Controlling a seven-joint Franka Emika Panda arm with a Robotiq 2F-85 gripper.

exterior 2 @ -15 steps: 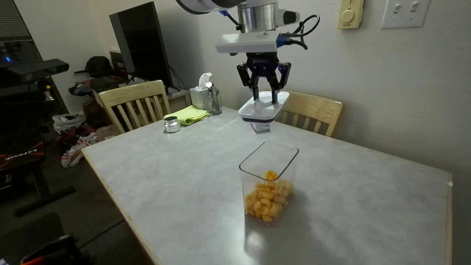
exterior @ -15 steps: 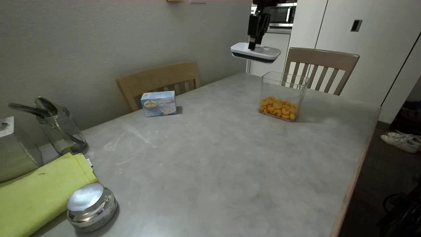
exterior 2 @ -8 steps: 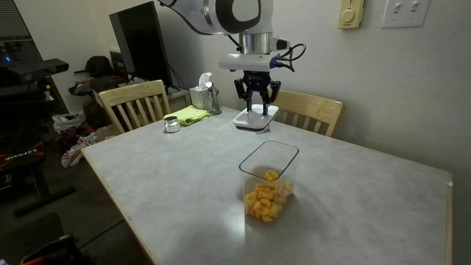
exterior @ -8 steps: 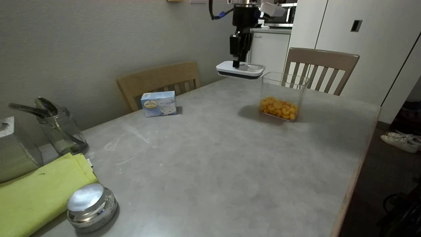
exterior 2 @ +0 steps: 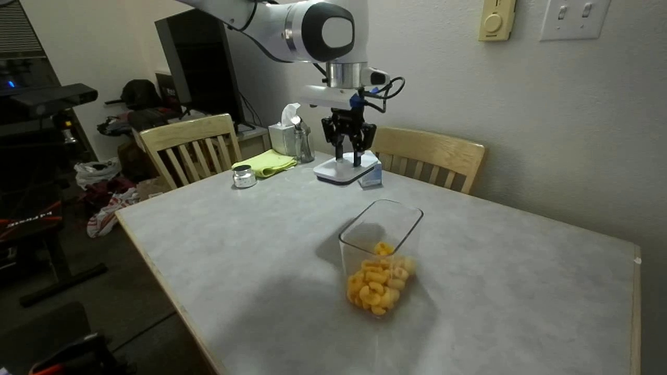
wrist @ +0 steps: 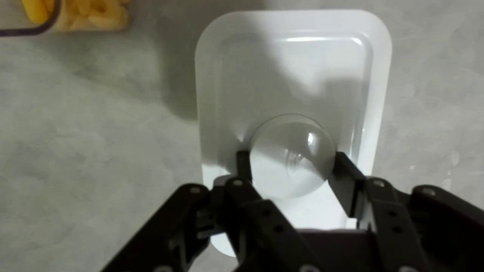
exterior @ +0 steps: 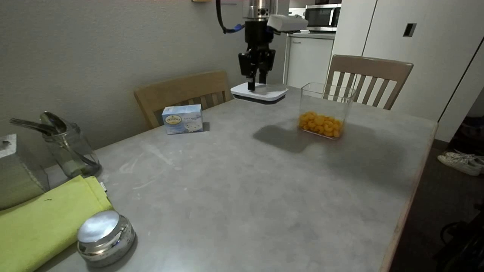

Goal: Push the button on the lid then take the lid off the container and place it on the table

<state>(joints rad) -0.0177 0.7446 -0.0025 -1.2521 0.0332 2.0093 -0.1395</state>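
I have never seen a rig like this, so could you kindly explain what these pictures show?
The machine is a robot arm ending in a black two-fingered pincer. Two pictures are taken from outside it, looking across the grey table; the third is taken from its wrist, looking down past the pincer.

The pincer holds a white lid, pinched by the round button in its middle. The lid hangs in the air; its shadow falls apart from it.

On the table stands the clear container, open at the top, with orange-yellow pieces inside. There are also a light blue box, a round metal-topped jar, a yellow-green cloth and a glass jar holding cutlery.
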